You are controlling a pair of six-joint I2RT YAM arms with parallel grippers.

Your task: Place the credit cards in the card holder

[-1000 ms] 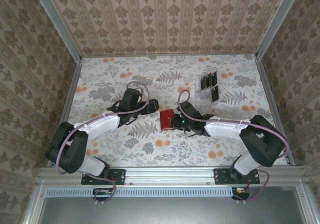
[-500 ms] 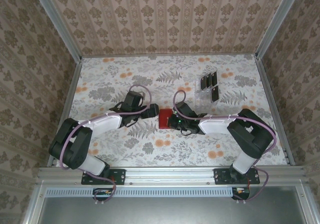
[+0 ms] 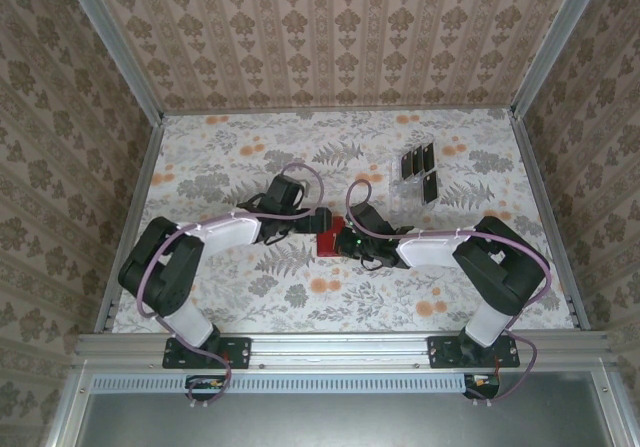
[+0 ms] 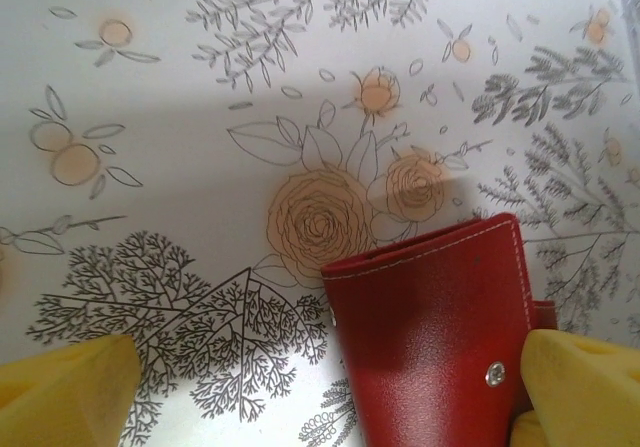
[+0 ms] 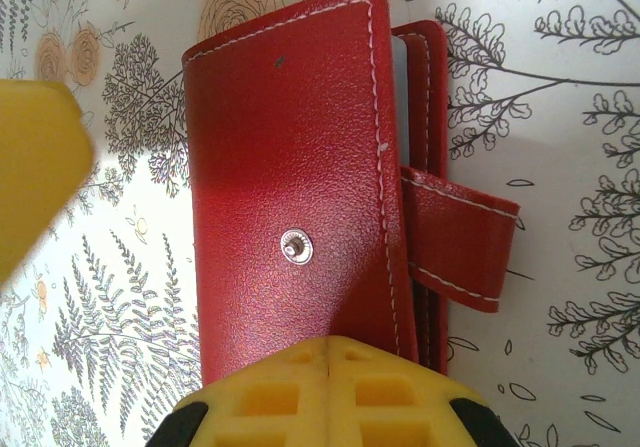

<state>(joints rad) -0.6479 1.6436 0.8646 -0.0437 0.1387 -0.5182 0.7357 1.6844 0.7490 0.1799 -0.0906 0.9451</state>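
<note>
Red card holder lay flat on the floral table, mid-table, between the two arms. It was folded shut, but its closing tab stuck out to one side, not on the metal snap, which sat bare on the front face.

Left gripper was released, low at the holder's far-left corner. In the left wrist view its yellow pads stood wide apart, with the holder nearer the right-hand pad and touching or almost touching it; could not tell which.

Right gripper was closed, right over the holder. In the right wrist view both its waffled yellow fingers, shut together, covered the holder's near edge, and one of the left gripper's sat off to the side over bare table. It was clamped on the holder.

Credit cards, black, stood in a clear rack towards the far right, well apart from the holder and both grippers. No card in either claw.
</note>
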